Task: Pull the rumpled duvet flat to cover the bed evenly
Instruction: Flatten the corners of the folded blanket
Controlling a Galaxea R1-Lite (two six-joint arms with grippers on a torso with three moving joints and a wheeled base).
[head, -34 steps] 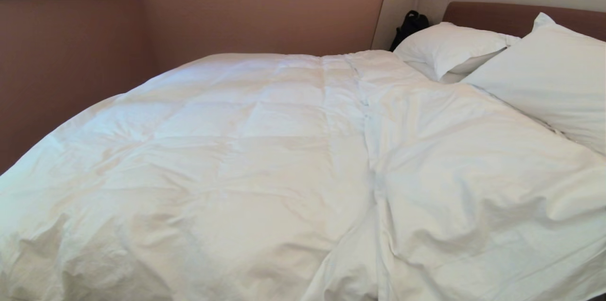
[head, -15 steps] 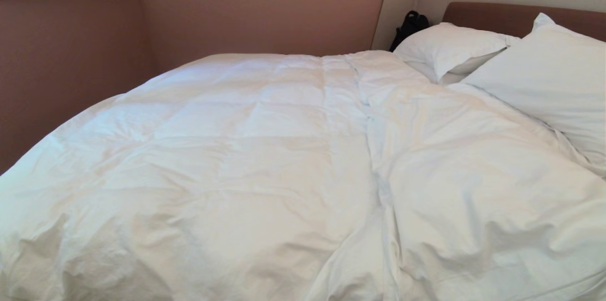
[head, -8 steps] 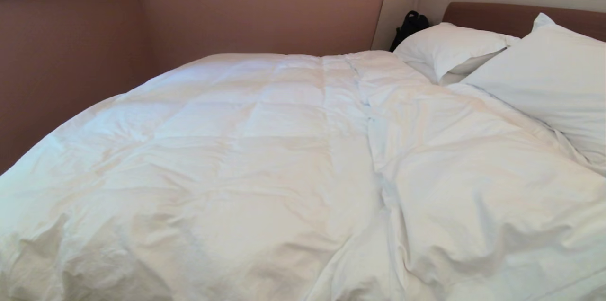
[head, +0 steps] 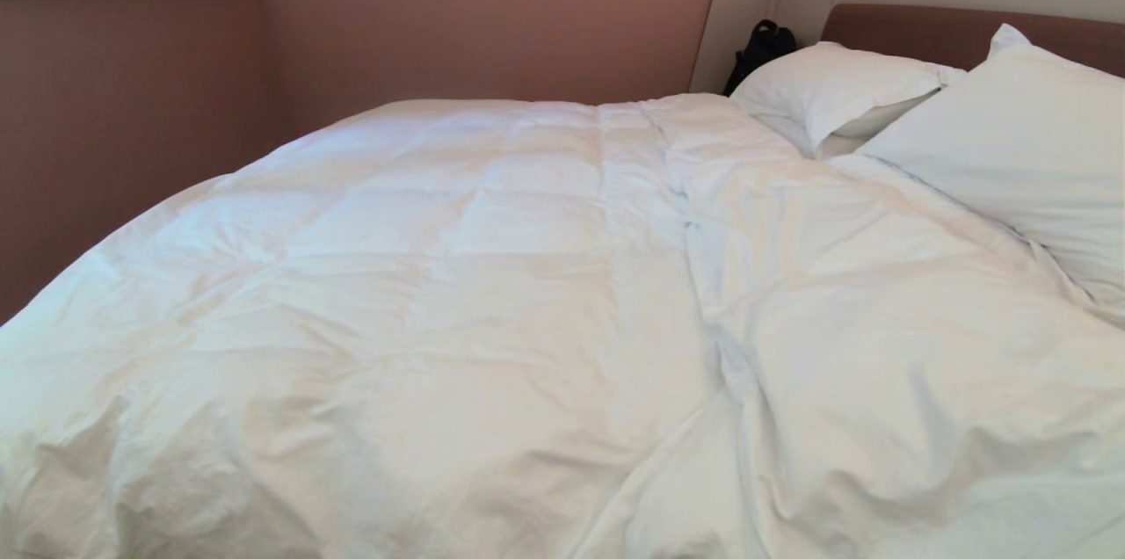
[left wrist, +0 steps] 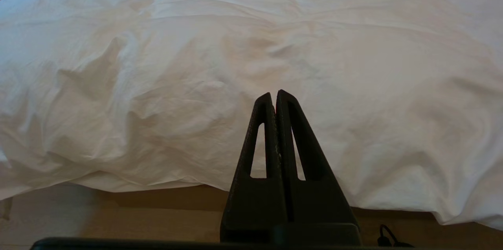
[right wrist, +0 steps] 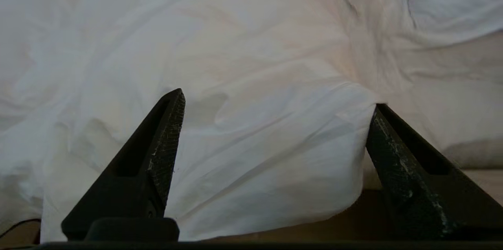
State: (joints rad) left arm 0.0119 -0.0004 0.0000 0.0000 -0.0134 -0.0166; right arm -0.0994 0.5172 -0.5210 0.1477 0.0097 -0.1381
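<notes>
The duvet (head: 527, 322) lies spread over nearly the whole bed (head: 958, 23), puffy and wrinkled, with a long crease running from near the pillows (head: 1002, 146) down toward the near edge. Two pillows lean at the brown headboard, and a black bag (head: 761, 49) sits in the corner beside them.

Neither arm shows from the head camera. The right gripper (right wrist: 275, 98) is down at the near edge of the bed, its jaws spread wide and holding nothing. A hanging fold of the duvet's edge sits right in the gap between the two jaws and beyond their tips; the far jaw's tip looks to be against the cloth, though I cannot say it presses. Below the fold a strip of the brown bed base shows.

The left gripper (left wrist: 274, 94) is parked off the edge of the bed, jaws pressed together and empty. The duvet lies just past their tips and hangs over the bed's side below them, apart from the jaws. A bit of black cable (left wrist: 387, 236) lies on the floor (left wrist: 118, 218) near the jaws' base
</notes>
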